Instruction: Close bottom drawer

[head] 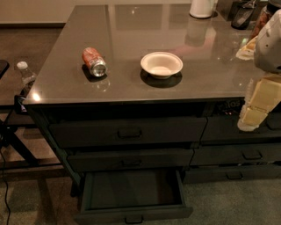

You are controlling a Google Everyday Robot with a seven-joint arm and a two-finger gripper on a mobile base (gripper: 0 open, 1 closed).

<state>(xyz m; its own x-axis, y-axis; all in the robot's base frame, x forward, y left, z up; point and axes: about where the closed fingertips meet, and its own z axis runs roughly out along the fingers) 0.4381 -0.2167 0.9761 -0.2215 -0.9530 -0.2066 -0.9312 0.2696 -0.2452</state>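
Observation:
The bottom drawer [131,191] of the wide left stack is pulled far out, showing its empty dark grey-green inside. Its flat front [131,216] with a small dark pull sits at the bottom edge of the camera view. Above it are two shut wide drawers, the middle one [129,160] and the taller top one [127,131]. My gripper [254,110] hangs at the right edge, pale yellow and white, in front of the right stack's top drawer, well to the right of and above the open drawer.
On the counter [131,26] lie a tipped red can [94,61] and a white bowl [161,64]. A white jug [202,8] stands at the back. A plastic bottle [25,74] stands at the left. Narrower drawers [246,154] fill the right stack.

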